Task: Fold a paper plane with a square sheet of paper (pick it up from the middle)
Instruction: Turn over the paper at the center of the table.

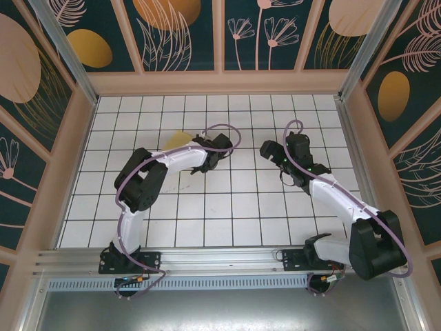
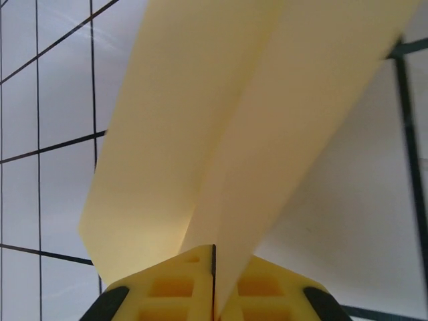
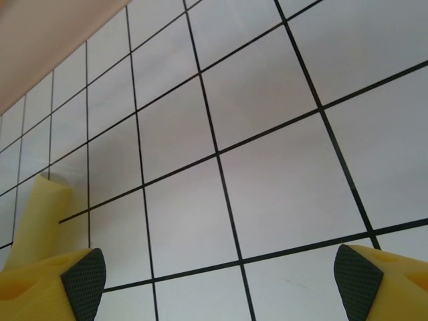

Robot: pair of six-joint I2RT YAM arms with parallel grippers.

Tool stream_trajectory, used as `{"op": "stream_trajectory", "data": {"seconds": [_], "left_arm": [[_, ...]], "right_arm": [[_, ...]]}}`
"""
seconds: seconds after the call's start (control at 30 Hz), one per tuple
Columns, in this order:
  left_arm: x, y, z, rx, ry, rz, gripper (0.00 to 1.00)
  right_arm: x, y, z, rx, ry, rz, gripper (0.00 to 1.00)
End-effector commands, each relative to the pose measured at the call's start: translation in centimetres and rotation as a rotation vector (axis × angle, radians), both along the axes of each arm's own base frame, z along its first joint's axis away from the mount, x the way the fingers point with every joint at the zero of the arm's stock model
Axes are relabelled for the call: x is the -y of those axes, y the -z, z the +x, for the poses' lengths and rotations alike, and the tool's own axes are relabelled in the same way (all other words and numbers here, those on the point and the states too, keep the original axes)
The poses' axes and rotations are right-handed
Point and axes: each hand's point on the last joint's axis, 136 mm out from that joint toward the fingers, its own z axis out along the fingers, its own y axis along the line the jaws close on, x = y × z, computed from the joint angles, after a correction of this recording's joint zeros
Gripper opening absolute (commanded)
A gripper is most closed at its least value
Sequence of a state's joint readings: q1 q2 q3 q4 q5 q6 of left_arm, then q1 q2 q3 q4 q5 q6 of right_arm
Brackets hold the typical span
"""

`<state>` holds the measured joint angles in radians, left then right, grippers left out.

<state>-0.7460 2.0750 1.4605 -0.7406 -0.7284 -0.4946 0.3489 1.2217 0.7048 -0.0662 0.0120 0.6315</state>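
Note:
My left gripper (image 2: 214,249) is shut on the square sheet of paper (image 2: 221,127), which is pale yellow and folded along a centre crease. The crease runs into the closed jaws, and two flaps spread up and away like the wings of a paper plane. From above, the left gripper (image 1: 198,147) is at mid-table, and a corner of the paper (image 1: 179,140) sticks out behind the arm. My right gripper (image 1: 269,148) hovers open a little to the right, with nothing between its fingers. In the right wrist view, the right gripper (image 3: 221,281) spans bare tiles, and a bit of pale-yellow paper (image 3: 41,207) shows at the far left.
The table (image 1: 241,214) is white tile with black grid lines, enclosed by patterned walls (image 1: 220,34) on three sides. A metal rail (image 1: 220,258) carries both arm bases at the near edge. Cables loop above both wrists.

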Motion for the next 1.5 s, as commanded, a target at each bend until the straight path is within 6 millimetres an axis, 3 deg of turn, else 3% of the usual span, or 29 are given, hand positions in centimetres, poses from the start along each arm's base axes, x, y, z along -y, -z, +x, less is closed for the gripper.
{"op": "stream_trajectory", "data": {"seconds": [0.0,0.2,0.47,0.77,1.03,1.17,1.3,1.37,1.47], "left_arm": [[1.8,-0.3,-0.2,0.021,0.0,-0.07,0.12],[5.3,1.5,-1.0,-0.065,0.051,-0.242,0.18],[9.1,1.7,-1.8,-0.15,0.127,-0.437,0.26],[12.0,1.1,-2.7,-0.21,0.197,-0.584,0.53],[13.2,0.6,-3.1,-0.25,0.225,-0.679,0.6],[15.3,-2.0,-3.6,-0.263,0.301,-0.791,0.62],[17.4,-7.3,-4.0,-0.229,0.403,-0.956,0.66],[17.3,-9.7,-3.7,-0.205,0.409,-1.032,0.69],[15.4,-12.7,-2.4,-0.147,0.38,-1.147,0.77]], "right_arm": [[1.4,0.5,-0.3,-0.018,0.05,-0.031,0.91],[1.6,1.2,0.1,-0.047,0.067,-0.026,0.91],[0.8,2.3,1.0,-0.083,0.051,-0.01,0.9],[-0.5,2.9,1.6,-0.109,0.003,0.023,0.9],[-0.7,3.1,1.7,-0.116,-0.002,0.028,0.9],[-0.5,3.0,1.8,-0.116,0.01,0.027,0.9],[-0.4,2.7,1.9,-0.107,0.023,0.033,0.9],[-0.4,2.5,2.0,-0.107,0.025,0.035,0.9],[-1.0,2.3,2.3,-0.111,0.002,0.05,0.87]]}}
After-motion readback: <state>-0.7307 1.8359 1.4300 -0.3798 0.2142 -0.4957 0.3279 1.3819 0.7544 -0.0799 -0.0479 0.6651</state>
